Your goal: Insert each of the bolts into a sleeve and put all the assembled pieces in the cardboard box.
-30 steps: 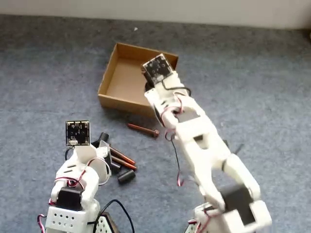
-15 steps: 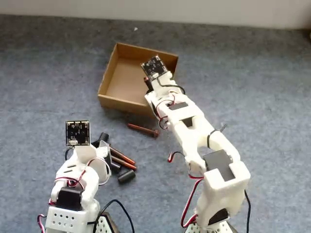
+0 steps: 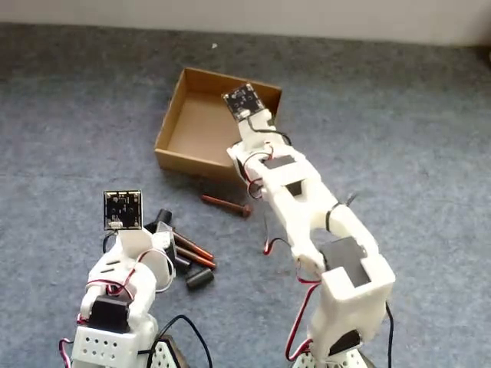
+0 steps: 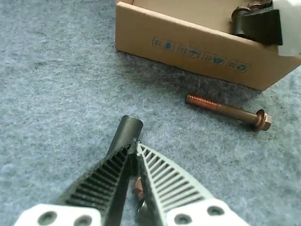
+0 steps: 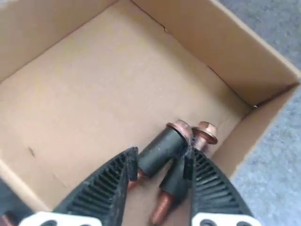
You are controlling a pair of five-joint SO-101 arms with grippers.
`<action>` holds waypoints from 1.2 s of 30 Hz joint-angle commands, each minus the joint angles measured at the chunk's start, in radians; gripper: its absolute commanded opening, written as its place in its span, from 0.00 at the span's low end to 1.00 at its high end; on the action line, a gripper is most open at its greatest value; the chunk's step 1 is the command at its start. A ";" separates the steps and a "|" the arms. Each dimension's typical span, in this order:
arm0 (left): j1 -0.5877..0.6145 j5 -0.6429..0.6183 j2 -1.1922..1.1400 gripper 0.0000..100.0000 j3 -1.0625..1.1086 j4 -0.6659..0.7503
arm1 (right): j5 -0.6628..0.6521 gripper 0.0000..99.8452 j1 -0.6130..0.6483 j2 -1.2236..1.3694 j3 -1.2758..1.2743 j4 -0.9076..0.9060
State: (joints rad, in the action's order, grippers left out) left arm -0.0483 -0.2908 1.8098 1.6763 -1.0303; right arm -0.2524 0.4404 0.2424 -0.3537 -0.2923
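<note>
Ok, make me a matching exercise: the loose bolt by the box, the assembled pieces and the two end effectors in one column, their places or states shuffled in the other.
1. loose bolt
2. assembled pieces
3. left end effector
4. right end effector

A. open, above the cardboard box
B. lying in the box's corner
C. shut, next to a black sleeve
D. on the carpet beside the box's outer wall

Pairs: 1-D, 2-B, 3-C, 4-A.

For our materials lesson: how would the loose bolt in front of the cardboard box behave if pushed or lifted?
The bolt looks solid metal, so probably stiff and heavy for its size. Its round shank might roll, but its wider head and the carpet would likely stop it.
</note>
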 commanded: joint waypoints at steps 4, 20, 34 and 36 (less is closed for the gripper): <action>0.050 0.026 0.002 0.01 0.005 0.017 | 0.011 0.15 0.022 -0.320 0.022 -0.242; 0.360 0.031 0.002 0.01 -0.015 0.190 | 0.006 0.15 0.216 -0.966 -0.332 -0.515; 0.364 0.031 0.002 0.01 -0.013 0.190 | -0.084 0.15 0.561 -0.970 -0.456 -0.674; 0.360 0.031 0.002 0.01 -0.013 0.190 | -0.112 0.15 0.582 -0.970 -0.479 -0.674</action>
State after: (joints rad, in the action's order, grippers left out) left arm 0.3015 -0.2816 1.8098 1.6732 -0.8615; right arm -0.3214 0.9851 -0.6997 -0.8278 -0.9643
